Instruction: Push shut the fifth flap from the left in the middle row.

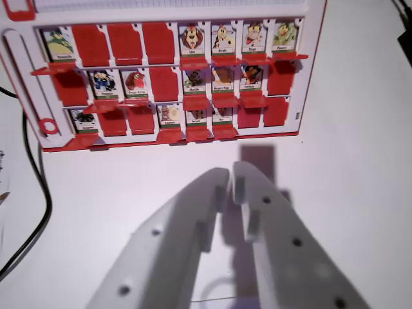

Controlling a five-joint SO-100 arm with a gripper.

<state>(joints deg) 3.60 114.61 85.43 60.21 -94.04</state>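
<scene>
While flaps (pixel 222 78) stand, pincer (pixel 230 172) (seemingly closed) hovers

Ahead of the jaws, bare white table (pixel 335 161) lies open up to the front edge of the red game board (pixel 174 138); nothing stands on that strip. The board spans most of the width beyond the jaw tips, and its raised flaps (pixel 223 80) stick up from the rows as small obstacles, with flat red gaps between them. To the wrist view's left of the jaws a black cable (pixel 40 187) curves over the table. The wrist view's right side is clear table.
</scene>
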